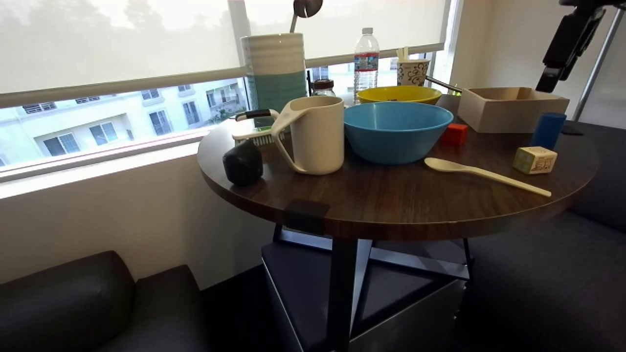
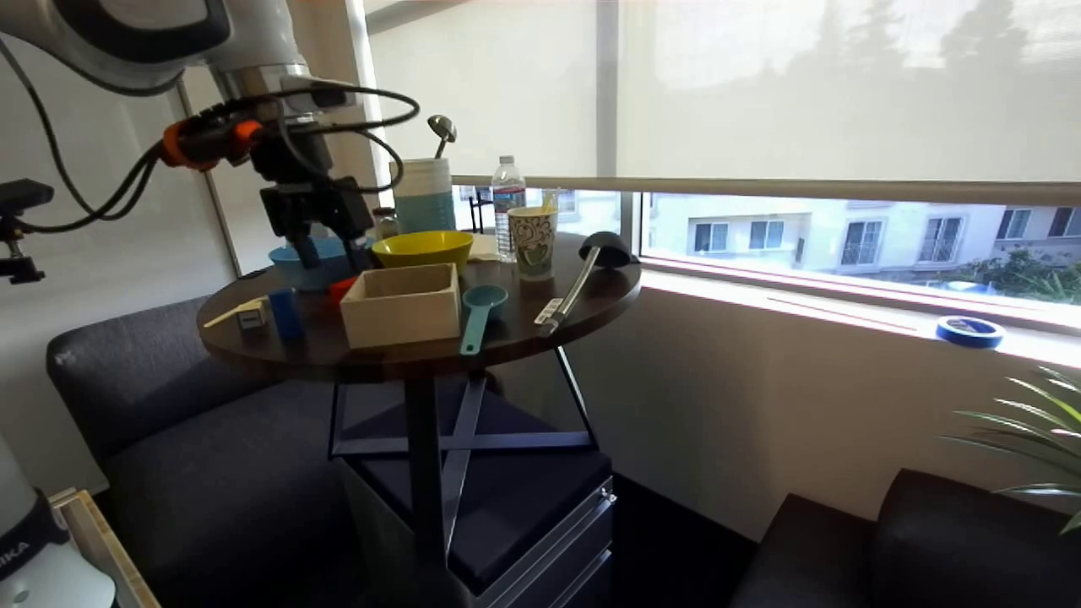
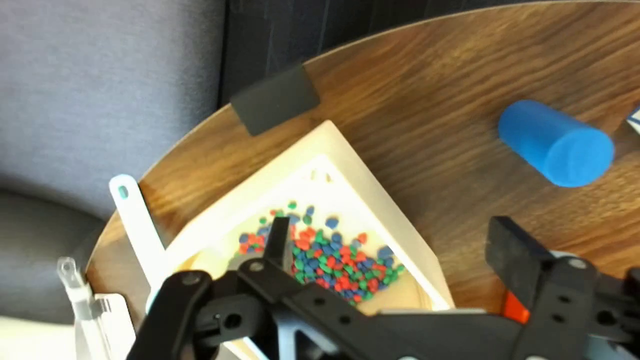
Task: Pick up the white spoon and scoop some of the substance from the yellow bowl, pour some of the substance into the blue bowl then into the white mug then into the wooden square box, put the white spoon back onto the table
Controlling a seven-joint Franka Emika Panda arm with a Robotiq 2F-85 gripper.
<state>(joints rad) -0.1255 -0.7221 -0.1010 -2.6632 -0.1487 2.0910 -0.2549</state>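
The slim white spoon (image 1: 489, 175) is lying on the wood-grained tabletop (image 1: 381, 200), its straight handle ending near the edge. The arm (image 2: 253, 42) is pointing its gripper (image 3: 392, 237) downward, jaws standing wide apart, holding nothing.

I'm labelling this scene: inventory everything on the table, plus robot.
White spoon, white mug: 2, cream, table
Blue bowl, yellow bowl: 2, blue, yellow, table
Wooden square box: 1, pale, table
Bits: many, red, green, blue, in box
Block, cylinder, cube: 3, red, blue, pale, table
Scoop: 1, teal, beside box
Canister: 1, white-teal, table
Ladle, utensil: 2, dark, table, canister
Bottle, jar: 2, clear, table
Cup, brush: 2, whitish, table
Unclear object: 1, black, table
Arm, gripper: 2, white, black, above table
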